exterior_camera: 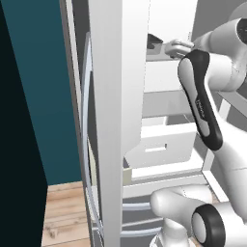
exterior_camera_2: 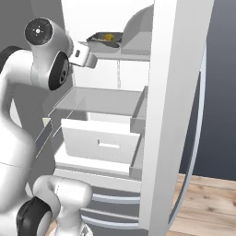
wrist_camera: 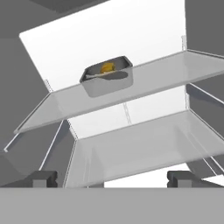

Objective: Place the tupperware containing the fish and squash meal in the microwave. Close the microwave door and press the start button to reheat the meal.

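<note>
The tupperware [wrist_camera: 107, 78], a shallow clear-grey container, sits on the upper glass shelf [wrist_camera: 166, 76] of an open fridge, near the white back wall. The fish and squash meal [wrist_camera: 107, 68] shows as yellow-orange lumps inside it. From the right base view, the tupperware [exterior_camera_2: 105, 38] is at the shelf's left end, with my white hand just below and in front of it. My gripper [wrist_camera: 112, 178] is open, apart from the container, with nothing between its fingertips [wrist_camera: 43, 178]. The microwave and the microwave door are out of view.
The fridge's white door [exterior_camera_2: 177, 115] stands open on the left, edge-on [exterior_camera: 116, 120] in the left base view. Below the upper shelf are a second glass shelf [wrist_camera: 144, 146] and a white drawer [exterior_camera_2: 101, 144]. Wooden floor [exterior_camera_2: 207, 203] lies beyond the door.
</note>
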